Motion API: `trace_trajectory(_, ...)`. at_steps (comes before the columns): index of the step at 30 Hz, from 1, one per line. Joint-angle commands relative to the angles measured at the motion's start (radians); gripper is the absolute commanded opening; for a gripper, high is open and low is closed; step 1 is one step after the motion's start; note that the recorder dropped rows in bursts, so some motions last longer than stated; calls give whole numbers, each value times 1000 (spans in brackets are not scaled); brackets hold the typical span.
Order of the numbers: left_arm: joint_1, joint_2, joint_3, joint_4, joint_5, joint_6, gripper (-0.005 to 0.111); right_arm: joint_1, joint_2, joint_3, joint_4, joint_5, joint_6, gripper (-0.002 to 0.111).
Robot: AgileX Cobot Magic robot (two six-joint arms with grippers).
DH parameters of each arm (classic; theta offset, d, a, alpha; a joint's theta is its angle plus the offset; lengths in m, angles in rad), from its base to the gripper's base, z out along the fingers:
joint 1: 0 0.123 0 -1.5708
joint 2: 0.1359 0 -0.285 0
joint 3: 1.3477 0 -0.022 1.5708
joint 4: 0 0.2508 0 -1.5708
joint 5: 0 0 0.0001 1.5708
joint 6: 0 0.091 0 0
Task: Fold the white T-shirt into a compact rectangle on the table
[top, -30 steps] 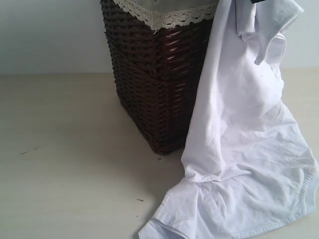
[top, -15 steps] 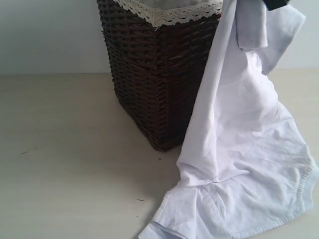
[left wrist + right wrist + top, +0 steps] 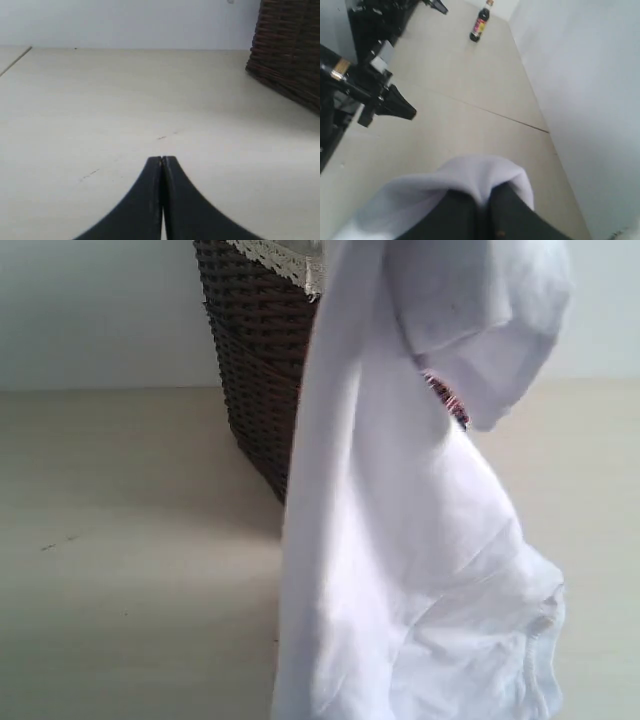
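since half a second ago the shirt (image 3: 400,540) has swung left. then it draped down the right side of the basket (image 3: 250,370) with its hem spread wide over the table (image 3: 120,590). now it hangs in a narrower column in front of the basket, hiding the basket's right half and front corner. a sleeve fold that sat near the top right now bulges out larger at the upper right. under it a short strip of red-brown basket (image 3: 447,400) has come into sight. the dark bit of arm seen at the top edge before is gone from the exterior view. the shirt's lower end runs out at the bottom edge, so i cannot tell if it touches the table.

the right gripper (image 3: 482,207) has its dark fingers closed together, with white shirt cloth pinched and draped over them. the left gripper (image 3: 162,161) is closed on nothing, tips touching, low over bare table near the basket.

the table is pale beige with small dark scuffs (image 3: 55,543); a plain pale wall (image 3: 90,310) stands behind. a lace liner (image 3: 280,255) edges the basket's rim. the right wrist view shows a pale surface with a seam, black robot arms and a dark bottle (image 3: 479,22).

the bottle's red label is too small to read.
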State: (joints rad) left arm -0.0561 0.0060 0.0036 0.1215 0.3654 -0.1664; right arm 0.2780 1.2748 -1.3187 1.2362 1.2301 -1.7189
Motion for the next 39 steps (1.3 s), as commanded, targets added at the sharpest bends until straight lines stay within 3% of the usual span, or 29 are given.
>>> trace_trajectory(1,0,-6,-4,1,-7,3,0,84,118,25,75,-62,-26,0)
trace_trajectory(9,0,-6,-4,1,-7,3,0,217,189,-62,508,-297,-305,0)
trace_trajectory(13,0,-6,-4,1,-7,3,0,222,176,-176,508,-287,-182,0)
trace_trajectory(18,0,-6,-4,1,-7,3,0,222,121,-197,505,-302,-33,0)
trace_trajectory(20,0,-6,-4,1,-7,3,0,222,92,-197,307,-317,-12,0)
trace_trajectory(23,0,-6,-4,1,-7,3,0,222,59,-197,-139,-285,163,0)
trace_trajectory(27,0,-6,-4,1,-7,3,0,222,61,-162,-766,-143,538,0)
trace_trajectory(31,0,-6,-4,1,-7,3,0,222,102,-60,-1227,-9,680,0)
trace_trajectory(34,0,-6,-4,1,-7,3,0,201,128,38,-1396,-9,697,0)
trace_trajectory(39,0,-6,-4,1,-7,3,0,151,139,176,-1464,-85,702,0)
